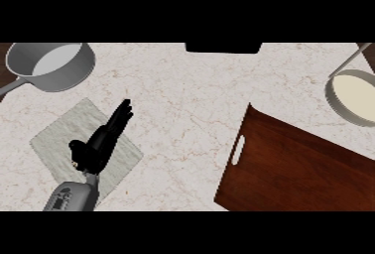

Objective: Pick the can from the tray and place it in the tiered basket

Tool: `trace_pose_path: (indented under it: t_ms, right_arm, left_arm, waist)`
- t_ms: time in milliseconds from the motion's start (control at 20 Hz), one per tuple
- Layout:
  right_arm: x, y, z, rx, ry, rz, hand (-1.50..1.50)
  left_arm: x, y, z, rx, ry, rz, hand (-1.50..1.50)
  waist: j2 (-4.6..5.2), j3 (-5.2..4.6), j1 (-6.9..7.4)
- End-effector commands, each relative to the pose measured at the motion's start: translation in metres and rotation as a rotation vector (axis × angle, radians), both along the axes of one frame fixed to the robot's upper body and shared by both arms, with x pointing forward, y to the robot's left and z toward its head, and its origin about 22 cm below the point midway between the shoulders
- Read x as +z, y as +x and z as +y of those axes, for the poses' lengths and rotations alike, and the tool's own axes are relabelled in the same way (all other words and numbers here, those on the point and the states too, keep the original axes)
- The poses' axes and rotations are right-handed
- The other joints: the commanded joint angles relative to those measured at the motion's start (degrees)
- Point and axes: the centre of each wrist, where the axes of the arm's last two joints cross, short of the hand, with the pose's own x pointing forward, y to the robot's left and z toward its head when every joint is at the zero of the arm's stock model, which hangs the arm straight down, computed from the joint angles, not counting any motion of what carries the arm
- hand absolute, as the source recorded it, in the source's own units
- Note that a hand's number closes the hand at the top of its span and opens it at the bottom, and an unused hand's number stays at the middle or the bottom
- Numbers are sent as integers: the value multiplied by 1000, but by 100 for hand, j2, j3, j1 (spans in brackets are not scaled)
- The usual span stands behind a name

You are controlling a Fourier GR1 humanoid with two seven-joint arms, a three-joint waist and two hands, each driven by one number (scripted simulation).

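Grey saucepan (53,64) at ten o'clock, off the work area; grey stone slab (62,131) at eight o'clock under the left hand (99,144), fingers straight, holding nothing, seemingly at rest; dark wooden tray (300,168) at four o'clock, no can visible on it; pale basket tier (355,94) at two o'clock, presumably the destination; right hand unseen.

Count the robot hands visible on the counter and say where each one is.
1. The black left hand lies open over the grey marbled mat at lower left, its fingers straight. The right hand is out of view.
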Motion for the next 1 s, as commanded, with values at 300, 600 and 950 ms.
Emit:
trace_pose_path:
  t_ms: [300,600,950]
  right_arm:
    - [2,76,30,62,46,62,150]
    - [-22,122,65,67,54,96,150]
    - [-44,142,76,132,135,64,150]
  left_arm:
    - [-2,6,-18,-23,-3,-6,0]
    - [-1,-8,-24,-21,-15,-25,0]
    - [16,6,-6,-16,1,-16,0]
  waist:
    - [53,7,135]
    - [39,9,138]
    - [51,15,88]
